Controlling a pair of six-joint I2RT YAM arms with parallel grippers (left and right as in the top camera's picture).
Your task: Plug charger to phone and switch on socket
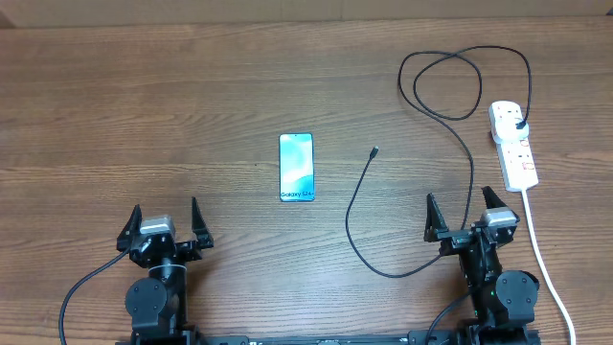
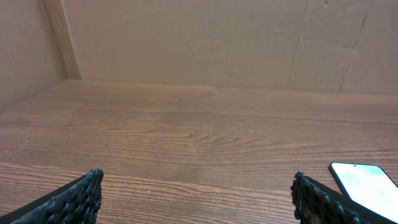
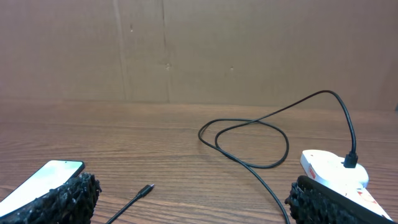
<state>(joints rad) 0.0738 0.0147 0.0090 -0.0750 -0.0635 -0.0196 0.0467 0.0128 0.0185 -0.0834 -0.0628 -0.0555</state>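
No step begun; left end effector (image 1: 166, 207) and right end effector (image 1: 460, 196) gape wide, empty; slim blue-white smartphone (image 1: 296, 167) lies mid-table; long thin black charger cable (image 1: 349, 213) has its loose tip (image 1: 374, 151) near the phone's right, plug seated in the white power strip (image 1: 514, 144); next, likely a fine pinch on that tip.

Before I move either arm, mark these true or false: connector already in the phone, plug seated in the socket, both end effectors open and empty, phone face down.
1. The charger has its connector tip in the phone. False: the tip lies on the table, apart from the phone.
2. The charger's plug sits in the socket. True.
3. The left end effector and right end effector are open and empty. True.
4. The phone lies face down. False: its lit screen faces up.
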